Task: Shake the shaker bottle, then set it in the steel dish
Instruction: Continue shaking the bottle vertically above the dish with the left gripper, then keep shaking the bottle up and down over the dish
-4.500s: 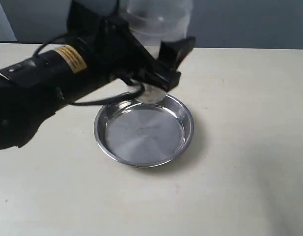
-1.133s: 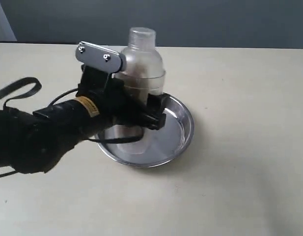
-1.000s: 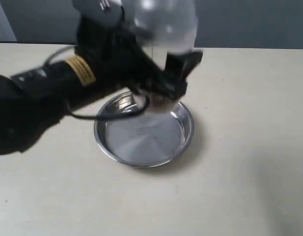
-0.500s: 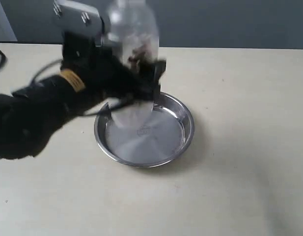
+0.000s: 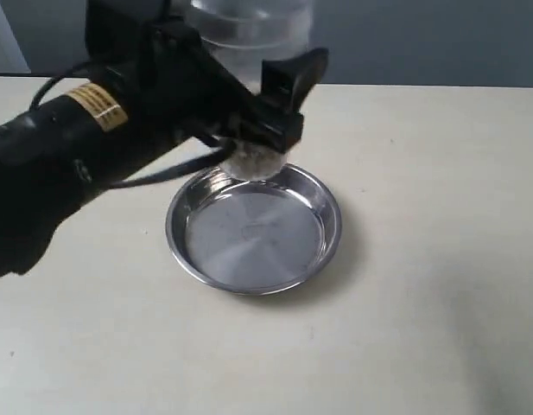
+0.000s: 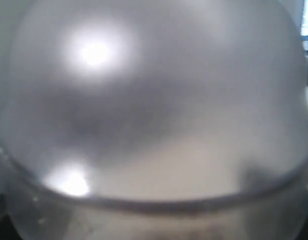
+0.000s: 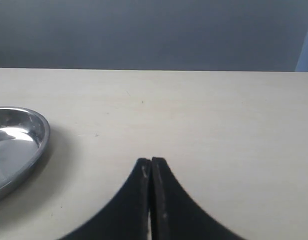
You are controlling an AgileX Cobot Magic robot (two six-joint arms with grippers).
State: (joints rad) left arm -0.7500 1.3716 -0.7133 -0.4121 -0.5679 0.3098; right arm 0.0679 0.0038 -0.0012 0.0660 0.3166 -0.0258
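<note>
The frosted shaker bottle [image 5: 249, 26] hangs in the air over the far rim of the steel dish [image 5: 249, 242], its top cut off by the frame edge. My left gripper [image 5: 259, 108] is shut on the bottle's body, one black finger [image 5: 292, 76] showing on its right side. In the left wrist view the bottle's blurred dome [image 6: 154, 115] fills the whole picture and hides the jaws. The dish lies bare on the table, and its rim [image 7: 36, 122] also shows in the right wrist view. My right gripper [image 7: 151, 164] is shut on nothing, low over the table to the dish's right.
The cream table [image 5: 421, 259] stretches round the dish on every side. A dark grey wall [image 5: 421, 39] stands behind its far edge. My left arm [image 5: 67, 147] and its cable reach in over the table's left part.
The left gripper has swung the bottle up and down over the dish. Since half a second ago it has moved slightly left at the same height, top still out of frame.
</note>
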